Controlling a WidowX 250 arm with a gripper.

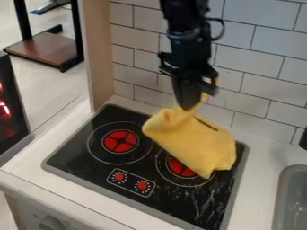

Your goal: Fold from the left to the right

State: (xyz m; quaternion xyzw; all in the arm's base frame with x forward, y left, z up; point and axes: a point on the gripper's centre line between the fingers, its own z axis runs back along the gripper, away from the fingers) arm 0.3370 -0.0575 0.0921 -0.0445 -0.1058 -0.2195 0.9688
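The jaws are closed on the upper end of the yellow cloth (195, 141), pinching it where the fabric gathers to a narrow neck, so the weight of the rest pulls it into a slanting drape. They hang above the back edge of the cooktop (78, 157), close to the tiled wall (264, 58), and the cloth falls from them towards the back right corner. Its lower end lies over part of the right burner (180, 167); whether it rests on the glass or hangs just over it, I cannot tell. The left burner (120, 141) is uncovered. Holding one end high while the remainder trails to the right would suit a left-to-right fold: the gripped part can be carried across and laid over what sits beneath. The fold looks unfinished, since the fabric is gripped and bunched, with no flat layer on top of another. The next move likely calls for lowering the pinched end beyond the trailing part, towards the cooktop's right edge, before letting go. Being limp, the cloth could drag along whole or crumple instead of doubling, and too long a carry could drop it onto the tabletop (264, 166).
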